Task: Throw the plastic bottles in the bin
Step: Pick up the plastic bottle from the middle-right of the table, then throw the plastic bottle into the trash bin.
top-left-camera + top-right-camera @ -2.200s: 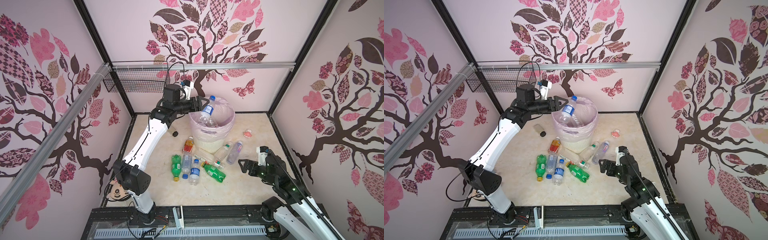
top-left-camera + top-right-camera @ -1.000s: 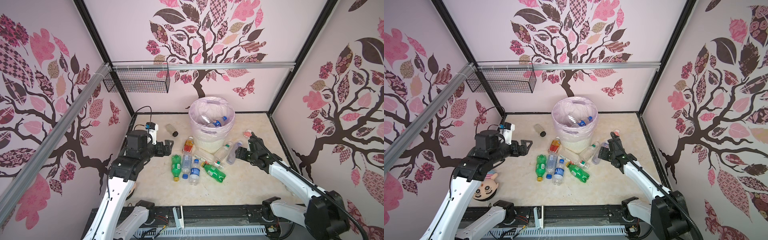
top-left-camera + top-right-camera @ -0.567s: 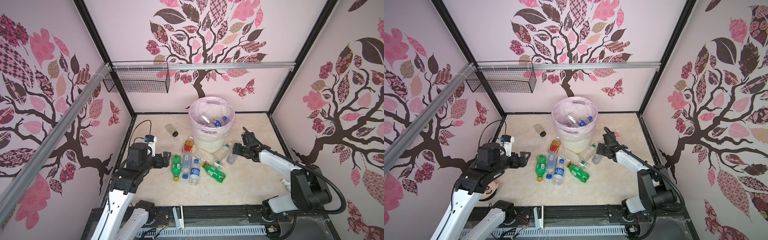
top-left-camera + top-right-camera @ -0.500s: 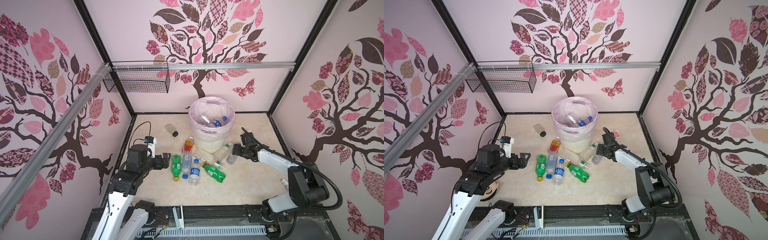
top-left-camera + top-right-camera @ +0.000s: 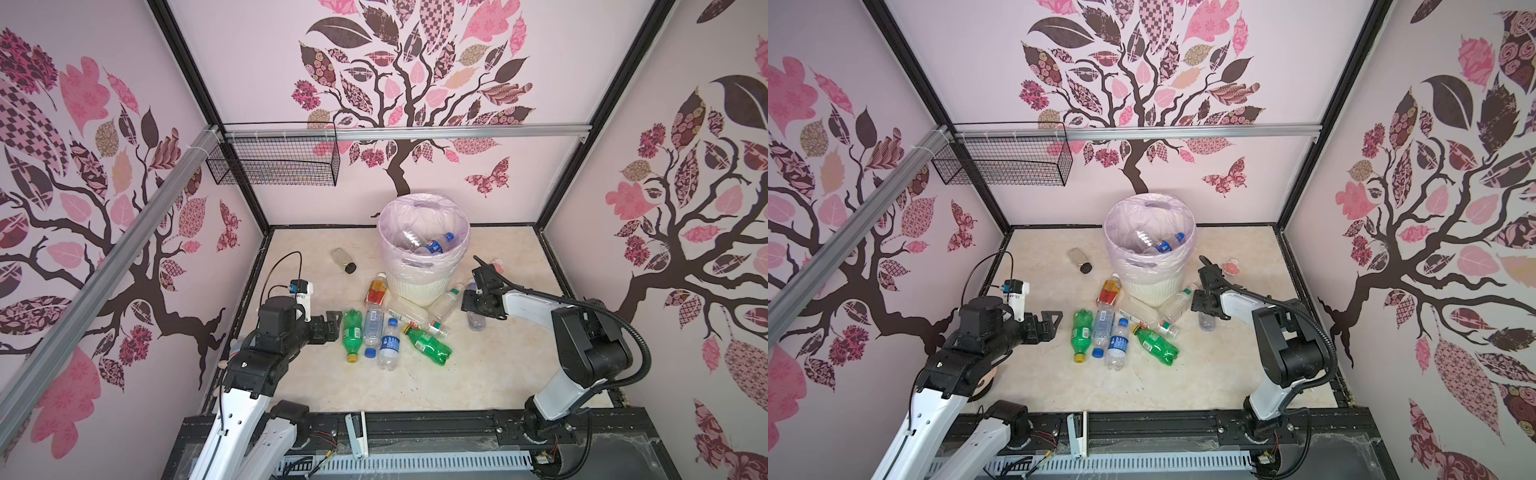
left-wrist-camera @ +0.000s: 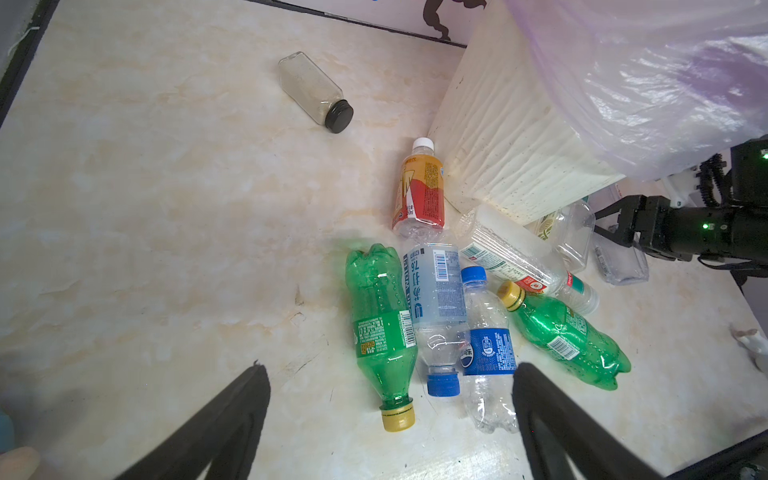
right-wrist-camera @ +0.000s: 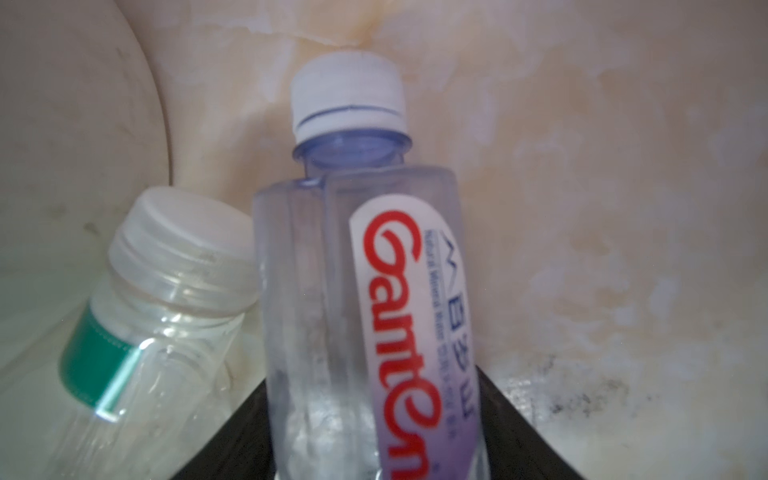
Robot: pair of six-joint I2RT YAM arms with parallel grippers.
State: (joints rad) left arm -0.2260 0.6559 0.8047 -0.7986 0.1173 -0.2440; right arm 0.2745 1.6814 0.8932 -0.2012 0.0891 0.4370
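The bin (image 5: 419,286) (image 5: 1152,287) stands at the back, its pink liner holding a few plastic bottles (image 5: 432,245). Several more lie on the floor before it: green (image 5: 352,332), blue-labelled (image 5: 390,345), orange-red (image 5: 377,291). My left gripper (image 5: 334,326) (image 5: 1050,322) (image 6: 390,370) hangs open and empty just left of the pile. Beside the bin's right side, my right gripper (image 5: 471,302) (image 5: 1200,305) (image 7: 374,415) is closing around a clear white-capped bottle with red lettering (image 7: 365,291) (image 5: 476,323) that lies on the floor next to a green-banded clear bottle (image 7: 137,316).
A squat jar with a black lid (image 5: 344,259) (image 6: 316,91) lies left of the bin. A small pink toy (image 5: 496,264) sits behind my right gripper. A black wire basket (image 5: 274,164) hangs on the back-left rail. Walls close in three sides.
The left arm let its bottle fall into the bin and came down low beside the pile. The right arm reached in to the bottle by the bin and its jaws began closing around it.
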